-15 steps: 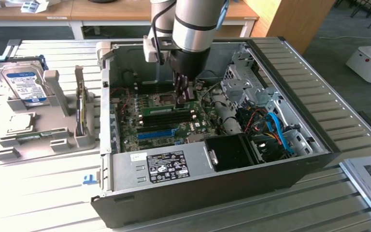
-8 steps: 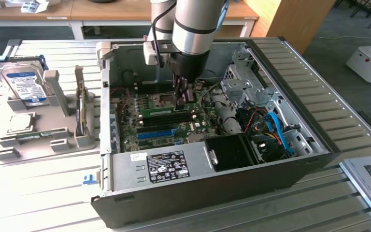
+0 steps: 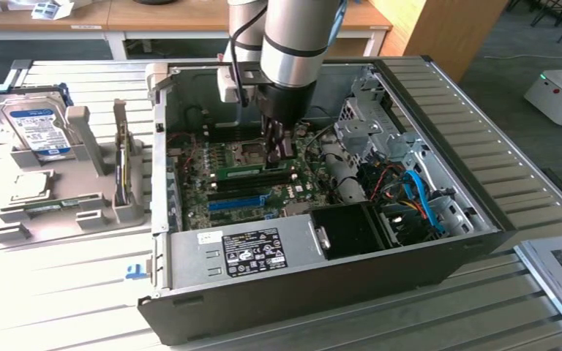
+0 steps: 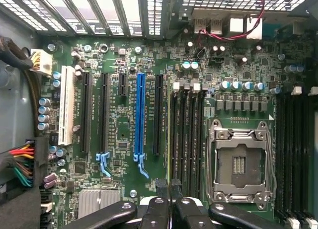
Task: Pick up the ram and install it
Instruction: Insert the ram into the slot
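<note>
Open black metal computer case (image 3: 310, 292): holds green motherboard (image 4: 124, 65); narrow green ram stick (image 3: 239, 173) on edge at black slots, just beside hand (image 4: 169, 185); hand's fingers closed together, grip unclear

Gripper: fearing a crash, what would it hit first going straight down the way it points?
Probably the black memory slots beside the CPU socket on the motherboard; the shut gripper points straight down at them. Gap unclear.

Strong light washes the slatted desk (image 3: 66, 292) almost white (glare is worst at the exterior view's left), while the open case (image 3: 301, 292) keeps a dimmer, shadowed interior. The wrist view shows the motherboard (image 4: 124, 124) evenly lit, the vent slats (image 4: 99, 5) blown out and the cables (image 4: 20, 169) dark.
</note>
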### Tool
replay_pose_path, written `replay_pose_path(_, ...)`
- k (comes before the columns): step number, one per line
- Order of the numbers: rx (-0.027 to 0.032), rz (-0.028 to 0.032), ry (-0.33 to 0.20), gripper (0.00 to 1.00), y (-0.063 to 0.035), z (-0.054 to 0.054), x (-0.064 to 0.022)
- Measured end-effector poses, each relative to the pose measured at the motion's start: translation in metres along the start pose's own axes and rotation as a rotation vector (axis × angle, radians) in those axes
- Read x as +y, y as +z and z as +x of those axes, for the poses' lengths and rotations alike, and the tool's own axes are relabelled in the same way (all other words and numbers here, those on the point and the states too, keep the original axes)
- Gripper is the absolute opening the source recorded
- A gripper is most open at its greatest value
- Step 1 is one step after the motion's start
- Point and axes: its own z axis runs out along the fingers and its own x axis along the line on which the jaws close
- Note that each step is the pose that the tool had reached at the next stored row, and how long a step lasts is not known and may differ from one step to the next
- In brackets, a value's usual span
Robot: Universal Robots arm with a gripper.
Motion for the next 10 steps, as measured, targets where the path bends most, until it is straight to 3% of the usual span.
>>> replay_pose_path(10,0.0003,-0.0001,0.0,0.12,0.0057,0.0002,-0.0002)
